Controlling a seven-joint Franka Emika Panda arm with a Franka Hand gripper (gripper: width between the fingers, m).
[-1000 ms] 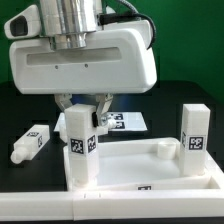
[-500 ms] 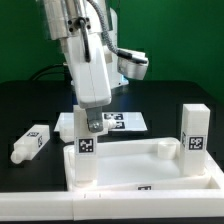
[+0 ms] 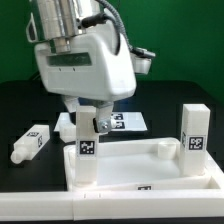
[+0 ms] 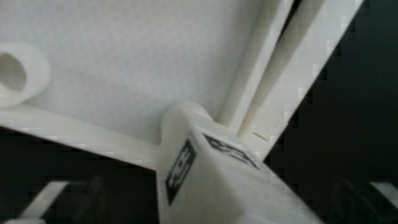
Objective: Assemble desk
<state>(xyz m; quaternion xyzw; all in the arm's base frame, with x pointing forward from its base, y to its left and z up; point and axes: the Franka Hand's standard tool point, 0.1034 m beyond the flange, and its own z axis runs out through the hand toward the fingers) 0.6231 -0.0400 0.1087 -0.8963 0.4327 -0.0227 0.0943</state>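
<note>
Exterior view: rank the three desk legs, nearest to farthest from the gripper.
1. Upright leg directly below the gripper, at the panel's corner on the exterior view's left.
2. Lying leg on the table, farther to the exterior view's left.
3. Other upright leg, on the exterior view's right.

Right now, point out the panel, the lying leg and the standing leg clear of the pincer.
Panel (image 3: 150, 165), exterior view, bare floor.
Lying leg (image 3: 30, 143), exterior view, mid-length.
Standing leg (image 3: 193, 130), exterior view, front face.
</note>
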